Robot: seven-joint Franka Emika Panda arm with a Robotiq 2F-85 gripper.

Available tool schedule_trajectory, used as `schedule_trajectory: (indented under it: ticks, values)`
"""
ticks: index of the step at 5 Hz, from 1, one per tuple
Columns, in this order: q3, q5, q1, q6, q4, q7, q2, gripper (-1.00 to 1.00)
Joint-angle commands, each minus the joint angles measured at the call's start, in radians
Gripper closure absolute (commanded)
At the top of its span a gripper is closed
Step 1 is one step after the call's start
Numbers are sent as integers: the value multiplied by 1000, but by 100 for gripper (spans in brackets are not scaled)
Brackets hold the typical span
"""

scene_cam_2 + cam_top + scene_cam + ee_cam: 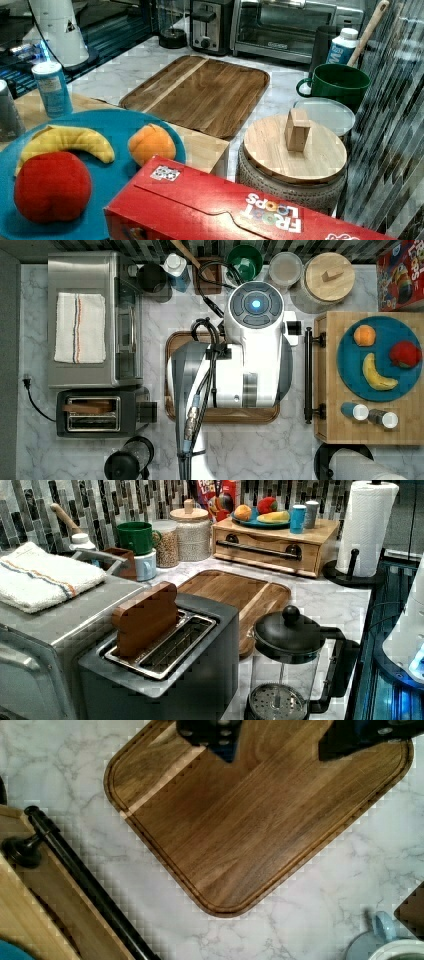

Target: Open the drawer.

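Note:
The drawer (267, 545) is the light wood front of a boxy cabinet (330, 432), and in the left view it sits flush with the cabinet. A long black bar handle (308, 375) (257, 550) (85, 880) runs across it. In the top view my white arm (255, 355) hangs over the dark tray (225, 415), just left of the handle. In the wrist view my gripper (280, 740) is open above the tray (250, 830), its dark fingers (210, 732) wide apart with nothing between them. The handle lies off to one side, apart from the fingers.
A blue plate (350, 370) with toy fruit and two shakers (355, 411) stand on the cabinet. A paper towel roll (367, 525), jars (329, 275), a green mug (245, 260) and a cereal box (210, 210) ring the cabinet. A toaster (100, 412), toaster oven (90, 320) and French press (287, 665) stand across the counter.

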Motion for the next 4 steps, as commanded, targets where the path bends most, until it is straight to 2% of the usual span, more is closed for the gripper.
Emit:
schedule_trajectory:
  ticks: [1,2,4]
  values:
    - [4,-1,-4,0,-1,-1,0,-100]
    - [4,-1,-4,0,-1,-1,0,-100]
    - [-6,-5,-34,13,-41,-148,-1,-100]
